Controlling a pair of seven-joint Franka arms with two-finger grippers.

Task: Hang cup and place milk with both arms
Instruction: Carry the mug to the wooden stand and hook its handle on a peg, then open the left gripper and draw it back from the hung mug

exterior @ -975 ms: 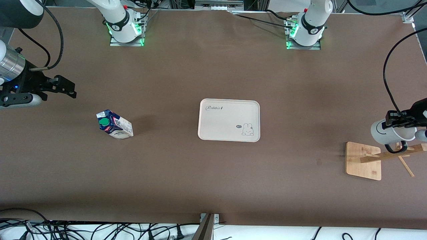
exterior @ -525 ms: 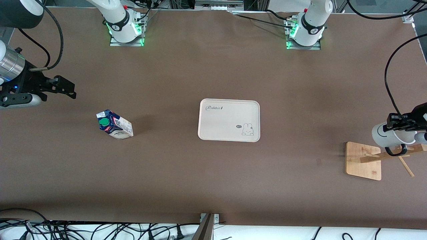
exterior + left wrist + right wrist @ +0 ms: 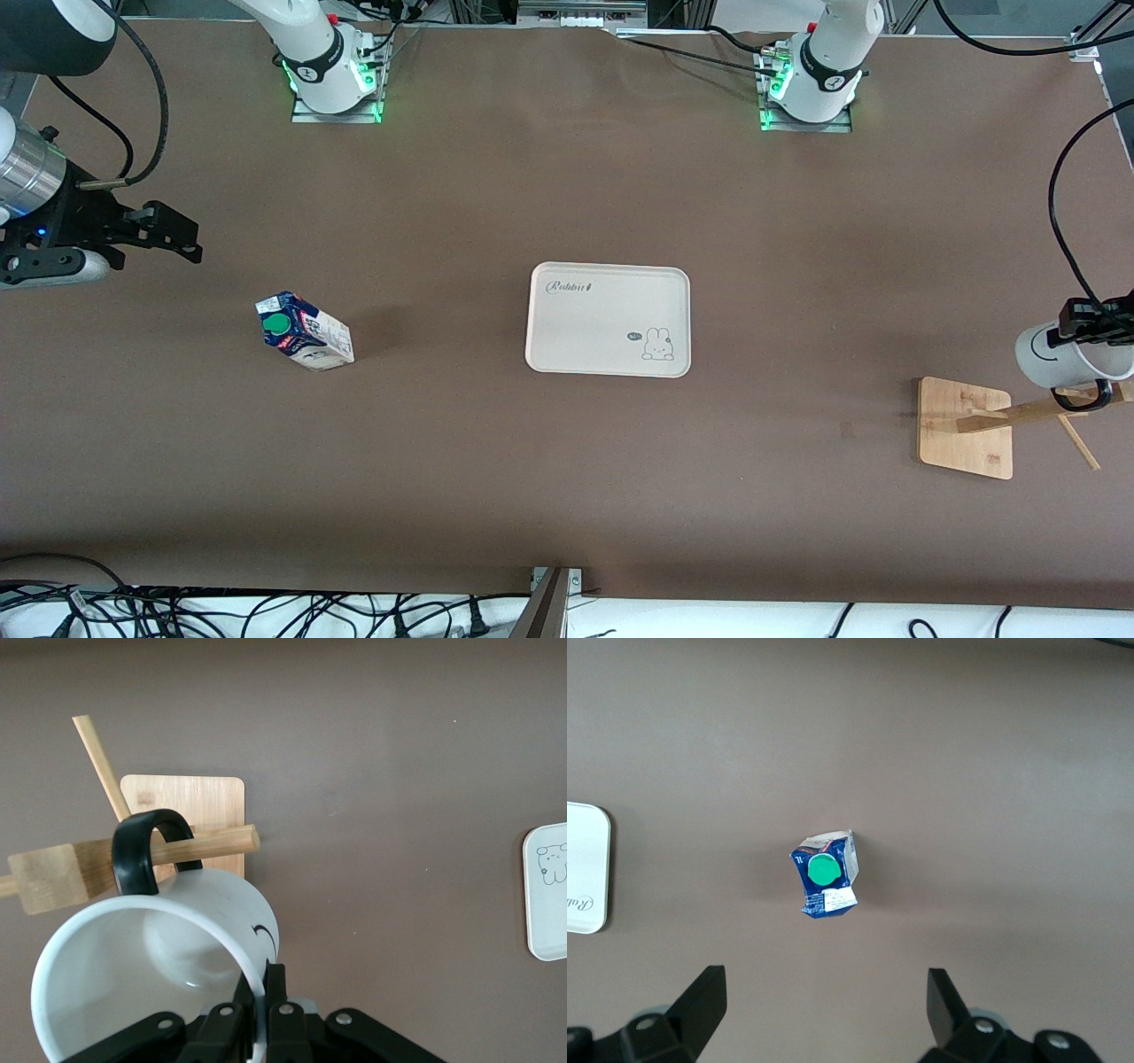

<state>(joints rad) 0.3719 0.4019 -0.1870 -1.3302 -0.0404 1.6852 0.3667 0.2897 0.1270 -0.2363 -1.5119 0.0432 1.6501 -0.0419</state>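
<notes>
Left wrist view: your left end effector (image 3: 257, 1010) pinches the white smiley mug's (image 3: 159, 966) rim, its black handle (image 3: 146, 850) over the wooden rack's peg (image 3: 190, 846). Ease down squarely. Right end effector (image 3: 824, 1001), spread, waits above the blue-white milk carton (image 3: 825, 873) standing on the tabletop (image 3: 567, 478).

L gripper (image 3: 1099, 330) clamped (wrist tilted); R gripper (image 3: 168, 235) waits, fingers spread wide.
</notes>
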